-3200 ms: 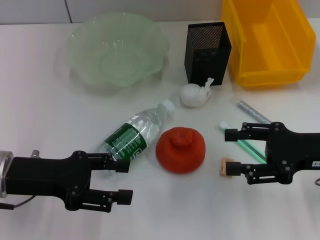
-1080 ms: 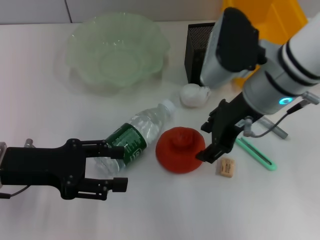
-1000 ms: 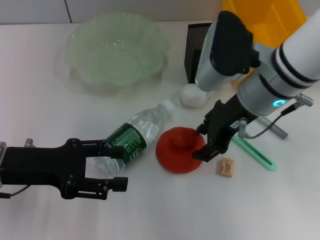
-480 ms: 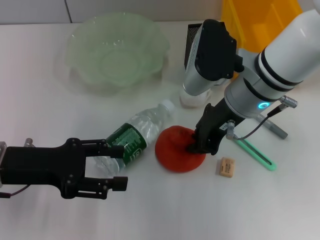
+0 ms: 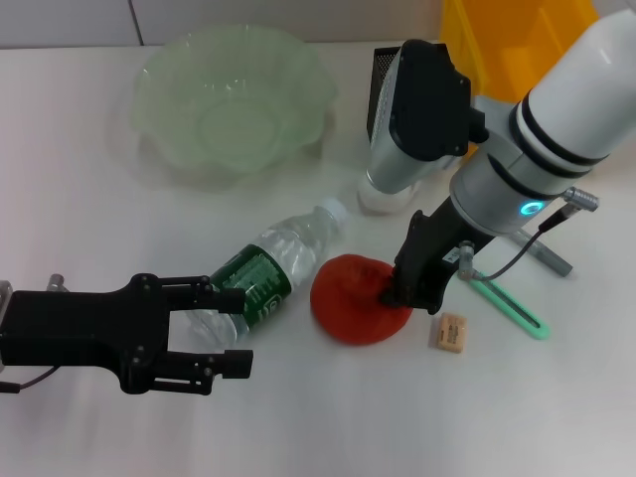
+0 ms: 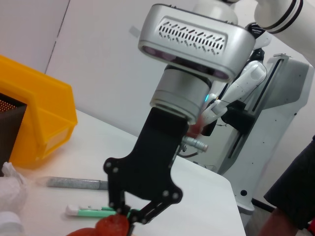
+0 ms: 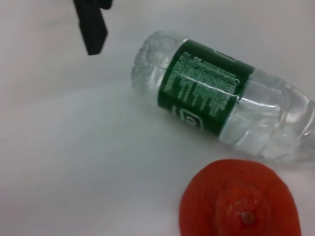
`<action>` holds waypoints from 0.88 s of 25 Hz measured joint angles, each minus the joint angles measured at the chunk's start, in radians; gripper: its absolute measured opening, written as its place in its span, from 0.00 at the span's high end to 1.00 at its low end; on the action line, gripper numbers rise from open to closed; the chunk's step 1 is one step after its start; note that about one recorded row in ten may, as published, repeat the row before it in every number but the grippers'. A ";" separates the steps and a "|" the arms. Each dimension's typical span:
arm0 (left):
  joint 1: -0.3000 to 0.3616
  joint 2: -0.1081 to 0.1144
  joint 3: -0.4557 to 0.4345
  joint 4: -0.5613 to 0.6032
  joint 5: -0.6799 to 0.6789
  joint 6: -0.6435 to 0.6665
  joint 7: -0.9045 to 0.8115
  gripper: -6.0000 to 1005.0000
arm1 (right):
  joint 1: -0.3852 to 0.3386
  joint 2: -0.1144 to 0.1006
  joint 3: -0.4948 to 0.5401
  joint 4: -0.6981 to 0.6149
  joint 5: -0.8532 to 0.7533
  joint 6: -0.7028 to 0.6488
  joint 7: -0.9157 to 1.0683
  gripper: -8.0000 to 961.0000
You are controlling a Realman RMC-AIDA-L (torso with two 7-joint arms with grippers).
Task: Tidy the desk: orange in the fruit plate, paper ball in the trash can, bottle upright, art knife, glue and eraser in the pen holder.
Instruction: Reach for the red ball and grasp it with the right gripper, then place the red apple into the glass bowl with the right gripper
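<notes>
Since 0.5 s ago, R gripper (image 5: 395, 295) barely shifted, down on orange's (image 5: 350, 297) right side; orange lies mid-desk beside the bottle (image 5: 266, 269). L wrist view shows its fingers nearly closed at fruit; head view shows them there too. L gripper (image 5: 227, 332) open, near bottle base.

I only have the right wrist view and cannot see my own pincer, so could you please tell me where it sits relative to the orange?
Observer: In the left wrist view, the right pincer is nearly closed, its fingers at the orange.
Operator: Is the left arm close?
Observer: The left pincer is open at the base of the bottle, apart from the orange.
Operator: Where is the fruit plate?
Observer: The fruit plate sits far left on the table, beyond the bottle.
</notes>
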 joint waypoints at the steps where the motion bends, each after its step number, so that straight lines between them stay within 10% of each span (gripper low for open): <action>1: 0.000 0.000 0.000 0.000 0.000 0.000 0.000 0.22 | 0.000 0.000 0.000 0.000 0.000 0.000 0.000 0.95; 12: 0.007 0.002 -0.003 0.013 0.000 0.001 -0.010 0.22 | 0.018 -0.005 0.366 -0.212 -0.059 -0.230 -0.028 0.95; 17: 0.011 -0.001 -0.008 0.014 0.000 0.001 -0.010 0.22 | -0.002 -0.001 0.489 -0.236 0.090 -0.028 0.008 0.92; 22: 0.011 -0.003 -0.008 0.014 0.002 0.000 -0.011 0.22 | 0.065 -0.004 0.487 0.035 0.286 0.298 -0.032 0.88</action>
